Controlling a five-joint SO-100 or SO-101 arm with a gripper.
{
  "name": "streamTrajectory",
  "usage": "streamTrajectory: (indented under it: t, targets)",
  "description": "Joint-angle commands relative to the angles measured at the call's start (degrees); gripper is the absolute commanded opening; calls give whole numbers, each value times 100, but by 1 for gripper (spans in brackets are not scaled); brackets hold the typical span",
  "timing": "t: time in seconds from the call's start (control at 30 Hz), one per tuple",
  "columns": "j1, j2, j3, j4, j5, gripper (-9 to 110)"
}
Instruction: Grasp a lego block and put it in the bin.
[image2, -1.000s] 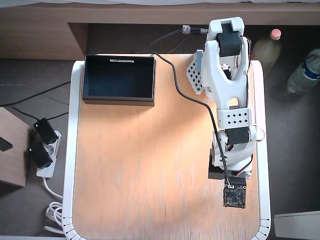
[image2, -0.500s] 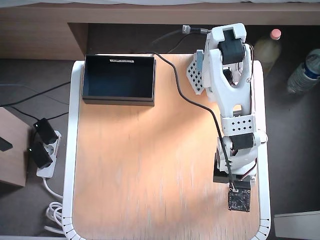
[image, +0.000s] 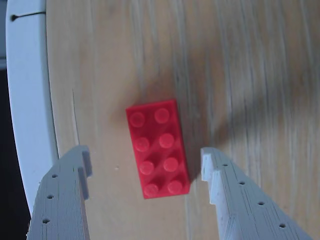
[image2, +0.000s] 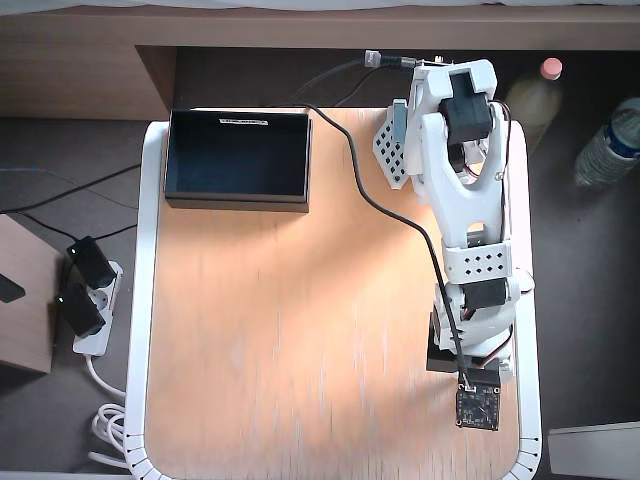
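In the wrist view the red lego block (image: 157, 148) lies flat on the wooden table, studs up, with its long side pointing away from me. My gripper (image: 145, 159) is open. Its two grey fingers stand on either side of the block's near end and do not touch it. In the overhead view the white arm (image2: 468, 190) reaches along the table's right side, and its wrist hides the gripper and the block. The black bin (image2: 238, 155) stands at the table's far left corner, well away from the arm's tip.
The white table rim (image: 25, 110) runs close to the left finger in the wrist view. A black cable (image2: 385, 215) crosses the table to the camera board (image2: 478, 405). Two bottles (image2: 610, 140) stand off the table at the right. A power strip (image2: 85, 300) lies to its left.
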Motion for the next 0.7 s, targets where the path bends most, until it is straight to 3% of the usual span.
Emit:
streamTrajectory:
  t: [0.0, 0.67]
  targets:
    - [-97, 44, -659, -158, -9, 22]
    - [53, 0, -642, -299, 53, 0]
